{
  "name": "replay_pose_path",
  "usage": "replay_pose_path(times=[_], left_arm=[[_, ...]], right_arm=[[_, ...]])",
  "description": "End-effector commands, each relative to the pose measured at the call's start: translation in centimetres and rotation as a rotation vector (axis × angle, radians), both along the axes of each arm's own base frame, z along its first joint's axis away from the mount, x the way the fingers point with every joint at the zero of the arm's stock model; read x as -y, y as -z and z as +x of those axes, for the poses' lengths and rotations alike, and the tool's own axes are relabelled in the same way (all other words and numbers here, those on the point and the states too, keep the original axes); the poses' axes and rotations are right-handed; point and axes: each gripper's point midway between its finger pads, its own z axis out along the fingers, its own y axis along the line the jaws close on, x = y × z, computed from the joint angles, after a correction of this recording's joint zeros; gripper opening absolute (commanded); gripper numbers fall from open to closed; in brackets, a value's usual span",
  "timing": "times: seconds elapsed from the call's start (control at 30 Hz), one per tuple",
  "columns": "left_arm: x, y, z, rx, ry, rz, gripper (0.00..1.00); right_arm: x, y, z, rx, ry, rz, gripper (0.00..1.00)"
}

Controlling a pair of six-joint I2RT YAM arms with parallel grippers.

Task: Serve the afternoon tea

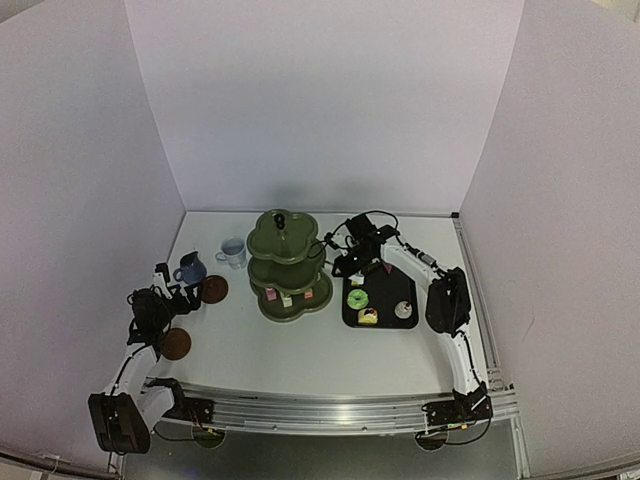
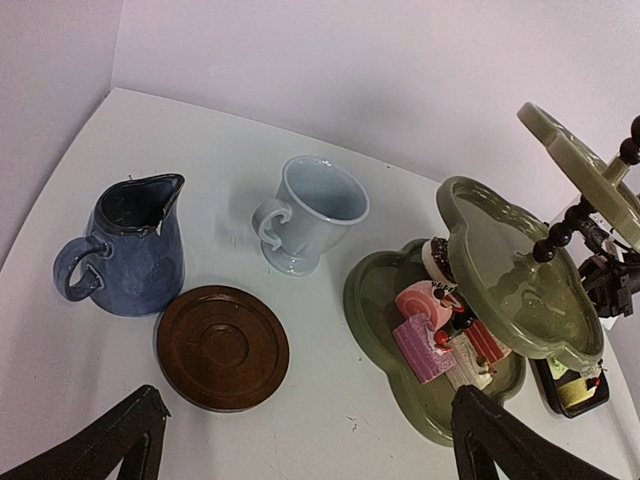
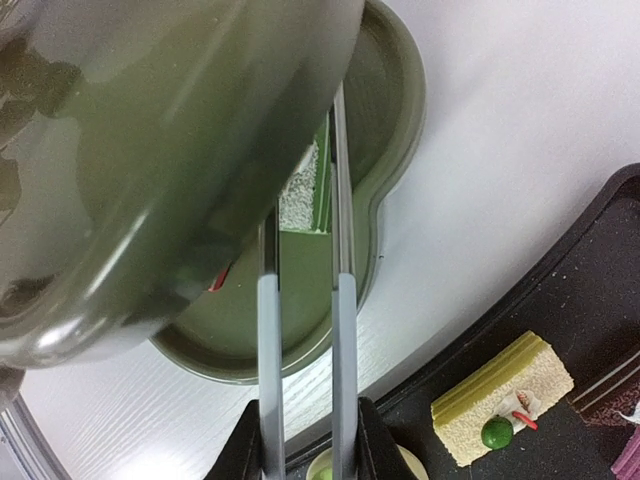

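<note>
Green stand (image 1: 288, 262) sits mid-bench (image 1: 260, 350), cakes (image 2: 428, 330) on its bottom tier. My right claw (image 3: 305, 445) is clamped on the tongs (image 3: 340, 300), which reach under the middle tier with a green-and-white cake (image 3: 300, 195) between their arms. My left claw (image 2: 307, 400) hangs wide apart just short of a saucer (image 2: 222, 347), blue mug (image 2: 130, 250) beside it, pale mug (image 2: 310, 215) beyond. More cakes lie on the tray (image 1: 385, 290).

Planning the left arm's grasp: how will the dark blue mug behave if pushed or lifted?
Dark blue mug looks glazed, so probably slippery. Wide base, so a low push likely slides rather than tips it. Looks ceramic: probably heavyish, chippable.
</note>
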Motion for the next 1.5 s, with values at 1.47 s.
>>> replay_pose_path(times=[1.47], left_arm=[[0.1,-0.5,-0.2,0.023,0.009,0.001,1.00]], right_arm=[[-1.0,-5.2,2.2,0.118,0.062,0.062,0.31]])
